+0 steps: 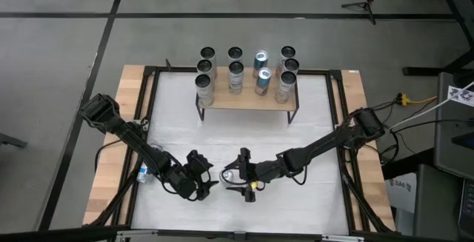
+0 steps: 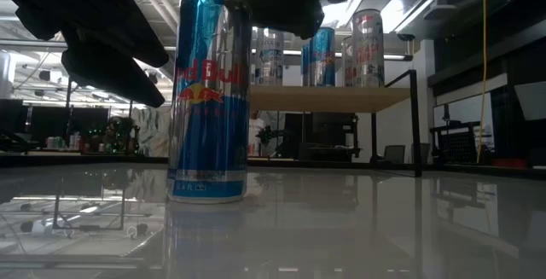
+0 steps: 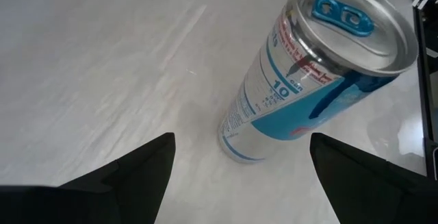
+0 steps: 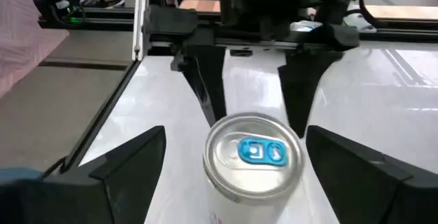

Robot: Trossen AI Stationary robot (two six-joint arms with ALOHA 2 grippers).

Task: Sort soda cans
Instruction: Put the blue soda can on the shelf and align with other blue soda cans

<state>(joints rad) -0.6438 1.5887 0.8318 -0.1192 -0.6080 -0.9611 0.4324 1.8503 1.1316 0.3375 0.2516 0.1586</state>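
Here, a slim, smooth silver-and-blue aluminium can (image 2: 208, 100) with a blue pull tab stands upright on the glossy white table (image 1: 311, 131), at its near middle. The left gripper (image 1: 209, 185) and right gripper (image 1: 228, 175) flank it closely, dark wedge-shaped jaws spread wide, gripping nothing. More cans (image 1: 244, 70) line a wooden shelf (image 1: 244, 100) at the far edge.

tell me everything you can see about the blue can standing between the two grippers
The blue can is a slim aluminium soda can, silver and blue with red lettering and a shiny silver top with a blue pull tab. It looks unopened and undented. It stands upright on the white table, alone near the front, apart from the cans on the wooden shelf. The left gripper and right gripper flank it, both open; neither visibly touches it.
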